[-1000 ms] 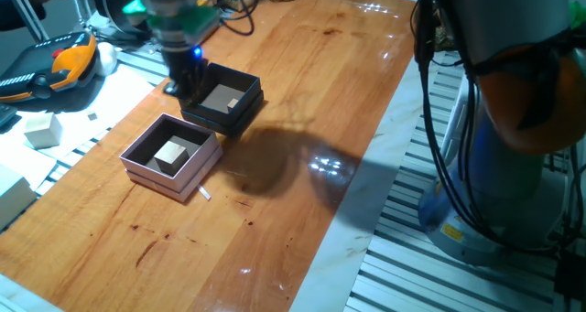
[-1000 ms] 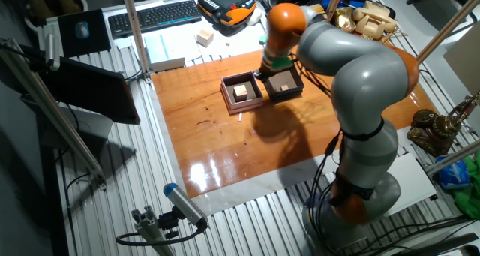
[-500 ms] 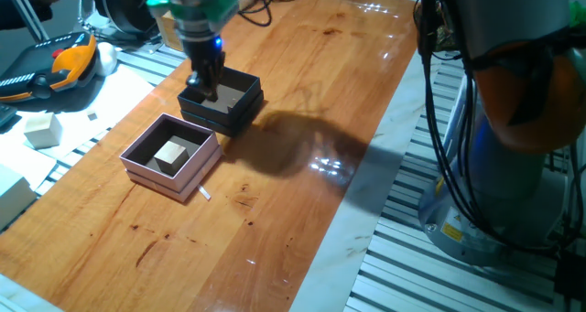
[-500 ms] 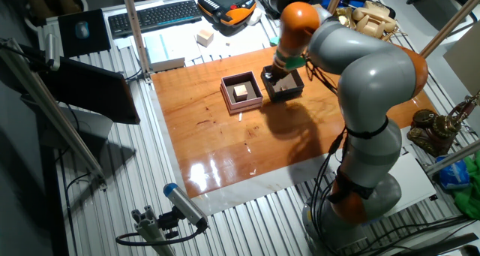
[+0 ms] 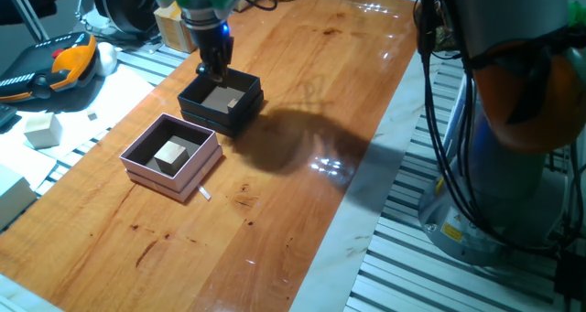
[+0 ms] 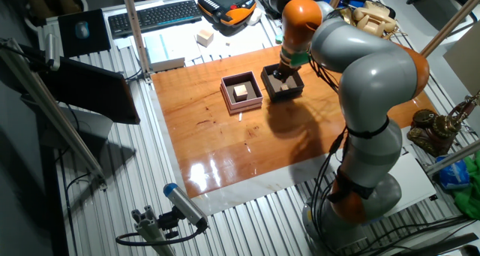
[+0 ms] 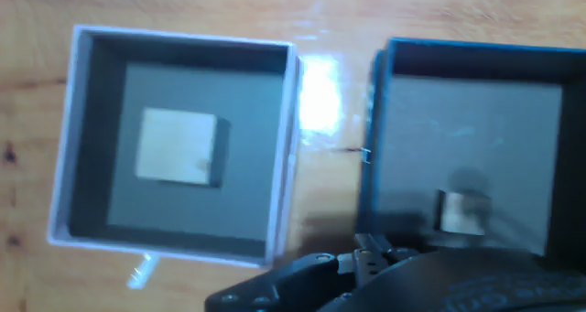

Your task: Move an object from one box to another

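Observation:
The black box [image 5: 207,108] with a tan floor sits at the far side of the table and holds a small pale block [image 5: 233,101]. Beside it, nearer the front, the pink box [image 5: 144,166] holds a larger wooden cube [image 5: 171,155]. My gripper [image 5: 215,71] hangs just above the black box's far rim, with nothing seen between its dark fingers. From the other side, the gripper [image 6: 283,73] is over the black box [image 6: 271,88], with the pink box [image 6: 226,95] to its left. The hand view looks down on both: pink box [image 7: 64,138] left, black box [image 7: 377,120] right.
A small white scrap [image 5: 205,194] lies by the pink box. Off the table's left edge are a loose wooden cube [image 5: 40,129], an orange-and-black pendant [image 5: 57,67] and cables. The arm's base and hoses [image 5: 476,166] stand at the right edge.
The gripper moved from the black box's left side across to its far rim and rose a little. Both blocks stayed in their boxes.

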Action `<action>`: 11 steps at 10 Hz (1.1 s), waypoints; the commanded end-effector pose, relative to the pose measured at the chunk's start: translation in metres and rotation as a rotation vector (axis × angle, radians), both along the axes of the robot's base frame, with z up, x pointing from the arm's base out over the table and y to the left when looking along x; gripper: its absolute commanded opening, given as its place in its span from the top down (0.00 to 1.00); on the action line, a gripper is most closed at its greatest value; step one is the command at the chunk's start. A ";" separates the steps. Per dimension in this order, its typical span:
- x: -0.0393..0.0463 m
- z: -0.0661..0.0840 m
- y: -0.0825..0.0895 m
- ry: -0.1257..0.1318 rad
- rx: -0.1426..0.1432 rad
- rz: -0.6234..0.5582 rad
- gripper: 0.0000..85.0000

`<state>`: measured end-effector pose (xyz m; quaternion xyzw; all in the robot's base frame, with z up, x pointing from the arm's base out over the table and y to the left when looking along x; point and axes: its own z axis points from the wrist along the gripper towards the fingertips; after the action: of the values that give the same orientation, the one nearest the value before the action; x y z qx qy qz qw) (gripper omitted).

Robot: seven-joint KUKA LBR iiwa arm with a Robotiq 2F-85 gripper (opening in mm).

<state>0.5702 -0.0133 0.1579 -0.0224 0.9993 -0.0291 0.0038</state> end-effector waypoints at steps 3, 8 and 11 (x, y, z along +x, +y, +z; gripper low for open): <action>-0.0030 -0.003 -0.009 0.008 0.021 -0.009 1.00; -0.0052 -0.009 -0.025 -0.020 0.028 0.029 1.00; -0.0038 -0.013 -0.034 -0.033 0.031 0.034 1.00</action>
<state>0.5665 -0.0476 0.1443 -0.0389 0.9989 -0.0136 0.0211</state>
